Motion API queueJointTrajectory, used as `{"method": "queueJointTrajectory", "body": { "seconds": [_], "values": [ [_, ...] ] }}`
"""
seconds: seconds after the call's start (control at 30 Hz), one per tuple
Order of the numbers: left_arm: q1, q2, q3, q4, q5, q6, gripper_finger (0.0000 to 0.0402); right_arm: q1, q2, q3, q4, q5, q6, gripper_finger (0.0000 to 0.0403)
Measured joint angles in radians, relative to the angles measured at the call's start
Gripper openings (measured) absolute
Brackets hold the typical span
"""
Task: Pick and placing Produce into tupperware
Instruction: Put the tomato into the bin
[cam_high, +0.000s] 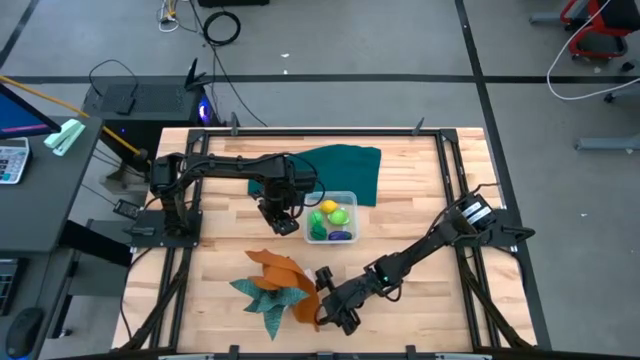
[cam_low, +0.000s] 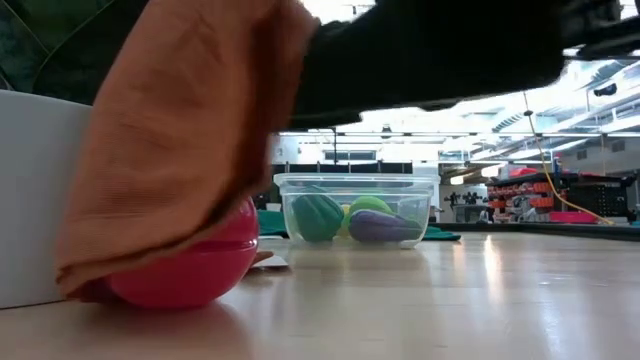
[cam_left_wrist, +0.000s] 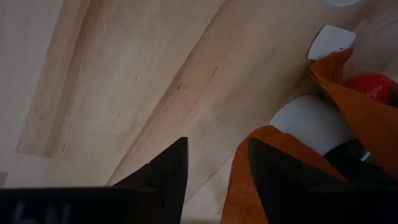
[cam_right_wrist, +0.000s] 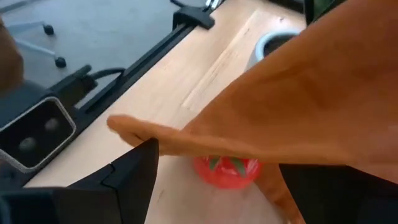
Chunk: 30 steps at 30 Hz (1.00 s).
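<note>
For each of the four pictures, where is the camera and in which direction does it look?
High view: above, straight down; both arms, tupperware, orange cloth.
Low view: table height, level across; tupperware, cloth draped on the red produce, a dark arm overhead.
Left wrist view: on the left arm, down at bare wood; left gripper open.
Right wrist view: on the right arm; right gripper lifting the cloth off the red produce.
Shared: low and both wrist views show the cloth and red produce.

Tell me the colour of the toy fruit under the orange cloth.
Red toy fruit, clearest in the right wrist view.

Two dark, slender jointed arms; the right arm (cam_high: 455, 228) bears a white label.
</note>
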<state>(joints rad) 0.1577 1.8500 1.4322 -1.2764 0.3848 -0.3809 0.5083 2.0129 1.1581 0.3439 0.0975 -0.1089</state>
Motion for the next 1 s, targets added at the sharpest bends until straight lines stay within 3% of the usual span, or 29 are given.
{"method": "queueJointTrajectory", "body": {
  "seconds": [0.3, 0.63, 1.0],
  "values": [
    [0.0, 0.0, 0.0, -0.01, -0.003, 0.0, 0.0174, -0.002, 0.114, 0.099, -0.006, 0.001, 0.003, 0.0286],
    [0.0, 0.0, 0.0, -0.017, -0.007, 0.001, 0.0176, -0.002, 0.217, 0.232, -0.146, 0.012, 0.024, 0.0295],
    [0.0, 0.0, 0.0, -0.018, -0.007, 0.011, 0.0174, -0.002, 0.219, 0.233, -0.159, 0.008, 0.07, 0.0214]
  ]
}}
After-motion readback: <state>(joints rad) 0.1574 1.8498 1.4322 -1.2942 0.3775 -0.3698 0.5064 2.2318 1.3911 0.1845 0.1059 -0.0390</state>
